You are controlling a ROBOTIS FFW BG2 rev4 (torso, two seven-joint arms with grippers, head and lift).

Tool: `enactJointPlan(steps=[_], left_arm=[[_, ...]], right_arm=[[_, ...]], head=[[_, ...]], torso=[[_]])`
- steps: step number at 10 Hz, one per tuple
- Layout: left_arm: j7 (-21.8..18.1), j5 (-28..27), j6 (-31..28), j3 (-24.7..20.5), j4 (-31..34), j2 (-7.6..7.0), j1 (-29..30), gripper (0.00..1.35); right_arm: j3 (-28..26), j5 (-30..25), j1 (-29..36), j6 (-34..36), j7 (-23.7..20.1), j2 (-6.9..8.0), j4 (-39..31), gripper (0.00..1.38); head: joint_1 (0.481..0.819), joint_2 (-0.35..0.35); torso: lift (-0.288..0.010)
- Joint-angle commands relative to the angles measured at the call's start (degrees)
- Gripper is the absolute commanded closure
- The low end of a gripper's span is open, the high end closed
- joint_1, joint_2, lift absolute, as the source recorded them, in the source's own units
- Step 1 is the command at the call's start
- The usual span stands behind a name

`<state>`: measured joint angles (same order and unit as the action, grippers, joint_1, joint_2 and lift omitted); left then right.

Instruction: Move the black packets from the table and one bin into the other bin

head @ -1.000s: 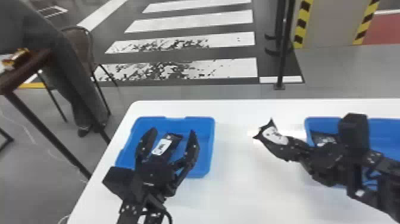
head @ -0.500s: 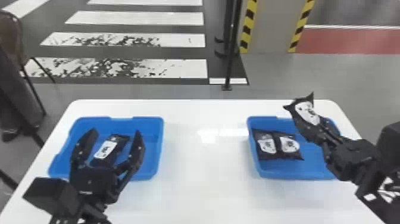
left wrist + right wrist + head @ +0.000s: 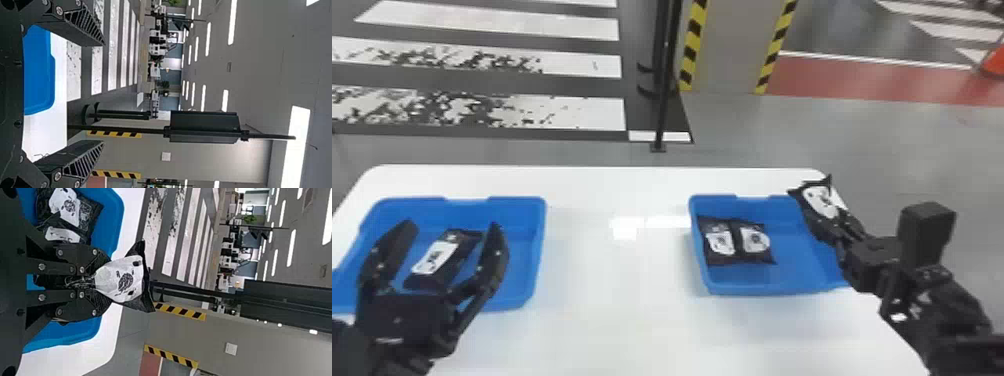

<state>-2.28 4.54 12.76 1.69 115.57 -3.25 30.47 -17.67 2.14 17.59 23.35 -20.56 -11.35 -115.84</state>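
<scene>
R gripper (image 3: pixel 102 281) pinches black pkt (image 3: pixel 126 277) by 1 end, nr outer side of R bin (image 3: pixel 797 275); slip/early release cd drop it outside; L gripper (image 3: pixel 453 227) spread wide nr L bin (image 3: pixel 538 250).

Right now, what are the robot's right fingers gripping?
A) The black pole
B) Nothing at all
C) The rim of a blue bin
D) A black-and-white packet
D: the right fingers are closed on one end of a black-and-white packet, and the rest sticks out past their tips.
</scene>
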Motion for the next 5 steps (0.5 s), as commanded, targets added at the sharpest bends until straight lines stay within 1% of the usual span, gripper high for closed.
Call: enactJointPlan(steps=[1, 2, 3, 4, 5], left_arm=[[0.0, 0.0, 0.0, -0.1, 0.1, 0.00, 0.0, 0.15], [0.0, 0.1, 0.0, -0.1, 0.0, 0.00, 0.0, 0.15], [0.0, 0.0, 0.0, -0.1, 0.1, 0.00, -0.1, 0.15], [0.0, 0.1, 0.0, -0.1, 0.0, 0.09, -0.1, 0.15], [0.0, 0.0, 0.0, 0.0, 0.0, 0.09, -0.2, 0.15]], right_arm=[[0.1, 0.0, -1.4, 0.3, -0.1, -0.16, 2.1, 0.91], [0.0, 1.9, -0.7, -1.3, 0.0, -0.16, 2.1, 0.48], [0.0, 4.5, 1.4, -4.6, 0.1, 0.28, 1.0, 0.13], [-0.1, 7.3, 3.8, -7.6, 0.4, 1.24, -0.7, 0.07], [-0.1, 8.6, 6.0, -9.3, 1.0, 2.12, -2.6, 0.13]], head=[[0.695, -0.182], [0.695, -0.189], [0.695, -0.189], [0.695, -0.182], [0.695, -0.171]], torso=[[-0.110], [-0.110], [-0.110], [-0.110], [-0.110]])
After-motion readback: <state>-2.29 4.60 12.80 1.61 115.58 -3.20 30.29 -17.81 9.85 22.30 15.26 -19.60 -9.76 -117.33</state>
